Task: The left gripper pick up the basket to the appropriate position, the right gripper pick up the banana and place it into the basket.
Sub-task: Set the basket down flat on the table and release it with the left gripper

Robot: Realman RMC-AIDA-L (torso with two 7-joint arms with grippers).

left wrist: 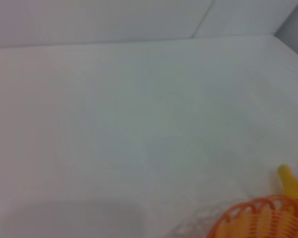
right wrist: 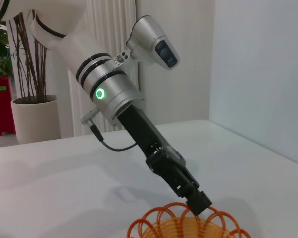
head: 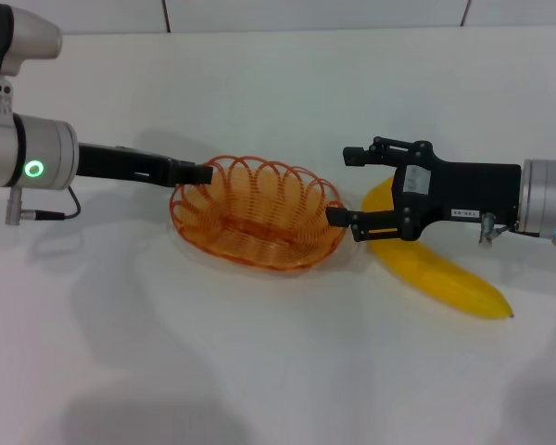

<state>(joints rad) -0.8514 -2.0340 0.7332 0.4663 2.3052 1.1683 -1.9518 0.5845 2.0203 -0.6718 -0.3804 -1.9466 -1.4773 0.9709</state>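
The orange wire basket rests on the white table at the middle. My left gripper is at the basket's left rim, fingers closed on the wire there; the right wrist view shows it pinching the rim of the basket. The yellow banana lies on the table just right of the basket. My right gripper is open and empty, hovering over the banana's far end beside the basket's right rim. The left wrist view shows the basket's rim and the banana's tip.
The white table runs to a pale wall at the back. A black cable hangs from my left arm. A potted plant and curtains stand off the table, behind my left arm.
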